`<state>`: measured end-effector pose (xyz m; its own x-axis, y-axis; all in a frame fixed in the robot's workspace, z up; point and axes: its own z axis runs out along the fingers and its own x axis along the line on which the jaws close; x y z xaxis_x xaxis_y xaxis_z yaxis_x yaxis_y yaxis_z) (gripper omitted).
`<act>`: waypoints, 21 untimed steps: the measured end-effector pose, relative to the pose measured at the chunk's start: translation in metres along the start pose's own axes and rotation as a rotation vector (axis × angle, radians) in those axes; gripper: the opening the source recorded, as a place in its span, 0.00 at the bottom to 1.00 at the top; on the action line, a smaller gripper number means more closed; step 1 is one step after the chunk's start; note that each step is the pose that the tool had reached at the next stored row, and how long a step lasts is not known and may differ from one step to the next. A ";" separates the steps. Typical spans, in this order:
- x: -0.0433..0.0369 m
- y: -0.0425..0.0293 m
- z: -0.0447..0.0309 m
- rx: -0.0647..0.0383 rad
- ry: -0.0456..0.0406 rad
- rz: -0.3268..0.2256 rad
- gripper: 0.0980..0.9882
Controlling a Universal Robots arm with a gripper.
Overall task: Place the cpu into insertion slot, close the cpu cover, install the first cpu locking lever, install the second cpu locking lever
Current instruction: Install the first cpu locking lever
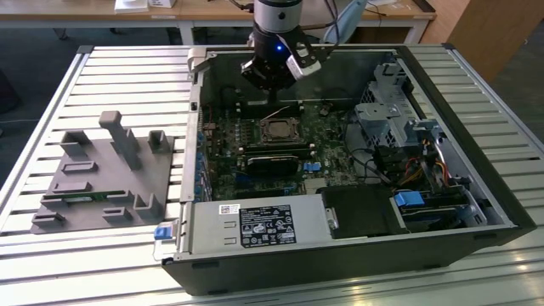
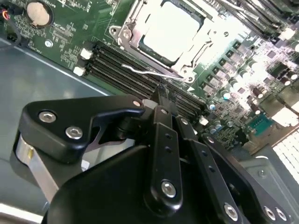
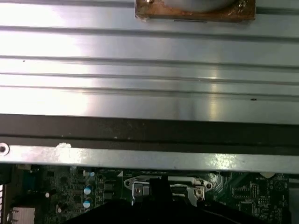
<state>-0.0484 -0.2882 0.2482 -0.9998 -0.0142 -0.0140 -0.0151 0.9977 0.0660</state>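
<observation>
The cpu point(image 2: 170, 29) lies pale and square in the insertion slot point(image 1: 279, 131) on the green board. The silvery cpu cover point(image 2: 125, 33) lies flat around it, framing its face. A thin wire locking lever point(image 2: 149, 72) runs along the socket's near edge, its free end over the black memory slots. My gripper point(image 2: 161, 92) hangs just above that lever with its black fingers shut together and nothing between them. In the exterior view the gripper point(image 1: 272, 101) stands over the socket's far side. The first wrist view shows the cover's frame point(image 3: 163, 184) beyond the gripper's dark body.
The open computer case point(image 1: 501, 191) lies on a slatted metal table point(image 1: 51, 95). A grey fixture point(image 1: 102, 172) sits at the exterior view's left. Inside are memory slots point(image 2: 126, 65), a black block point(image 1: 272, 160), a power supply point(image 1: 255, 226), a drive cage point(image 1: 391, 121) and cables.
</observation>
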 end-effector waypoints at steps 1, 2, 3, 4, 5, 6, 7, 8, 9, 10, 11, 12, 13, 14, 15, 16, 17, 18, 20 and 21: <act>0.0000 -0.0001 0.0003 0.001 0.0003 0.000 0.01; 0.0000 -0.0001 0.0011 0.002 0.0003 0.000 0.01; 0.0001 -0.0002 0.0024 0.002 0.0003 -0.001 0.01; 0.0001 -0.0003 0.0037 0.002 0.0005 -0.004 0.01; 0.0000 -0.0004 0.0050 0.002 0.0007 -0.007 0.01; -0.0003 -0.0005 0.0060 0.002 0.0008 -0.008 0.01; -0.0003 -0.0005 0.0066 0.002 0.0008 -0.008 0.01; -0.0004 -0.0005 0.0069 0.002 0.0008 -0.008 0.01; -0.0005 -0.0005 0.0071 0.002 0.0010 -0.008 0.01; -0.0005 -0.0006 0.0073 0.002 0.0010 -0.008 0.01; -0.0005 -0.0006 0.0076 0.002 0.0009 -0.008 0.01; -0.0006 -0.0006 0.0078 0.002 0.0009 -0.008 0.01; -0.0008 -0.0006 0.0080 0.002 0.0008 -0.009 0.01; -0.0011 -0.0006 0.0083 0.002 0.0008 -0.009 0.01; -0.0014 -0.0006 0.0085 0.002 0.0009 -0.009 0.01; -0.0017 -0.0007 0.0087 0.002 0.0008 -0.008 0.01; -0.0021 -0.0007 0.0092 0.002 0.0007 -0.009 0.01; -0.0025 -0.0007 0.0097 0.002 0.0007 -0.009 0.01; -0.0036 -0.0008 0.0109 0.002 0.0008 -0.009 0.01; -0.0039 -0.0009 0.0114 0.002 0.0008 -0.009 0.01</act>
<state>-0.0443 -0.2883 0.2368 -0.9996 -0.0231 -0.0137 -0.0239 0.9976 0.0642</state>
